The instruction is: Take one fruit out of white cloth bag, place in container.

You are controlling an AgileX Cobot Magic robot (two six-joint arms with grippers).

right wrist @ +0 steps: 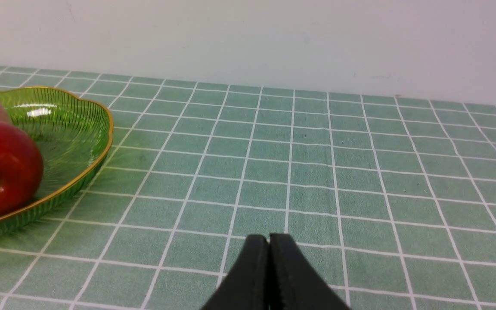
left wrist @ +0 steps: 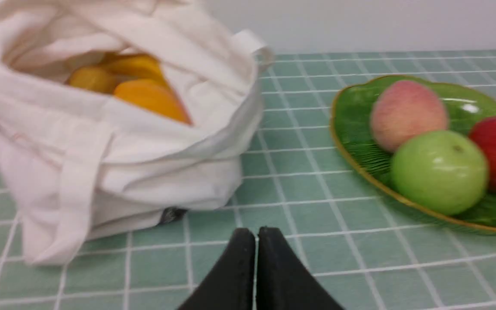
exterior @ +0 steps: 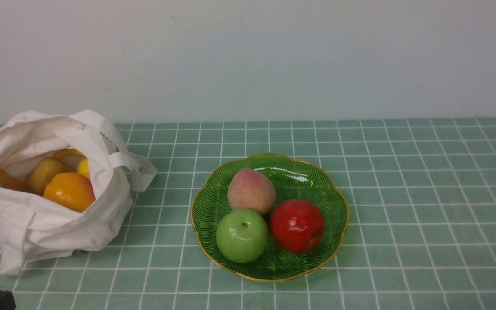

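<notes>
Red apple sits in the dish, out of the bag; placing looks done. Green apple and peach sit close beside it; actual contact hard to tell.

Handling, judged by looks: firm, stiff skin, won't squash much; glossy, so probably slippery. Weight can't be read, guess light to moderate. Round, may roll on the dish's curved inside if nudged. Dish looks like glass, treat as fragile, no knocks on the rim.

Best hold if a regrip is needed: come from above, pads on opposite sides at the widest part, level, modest squeeze. Too high on the curve and it could squirt out. Mind the green apple and peach on the robot's left of it, tight for a finger there.

Left tool: fingertips together, holds nothing, clear of bag and dish. Right tool: also together, nothing between, touching neither fruit nor dish. No further grasp seems called for.
</notes>
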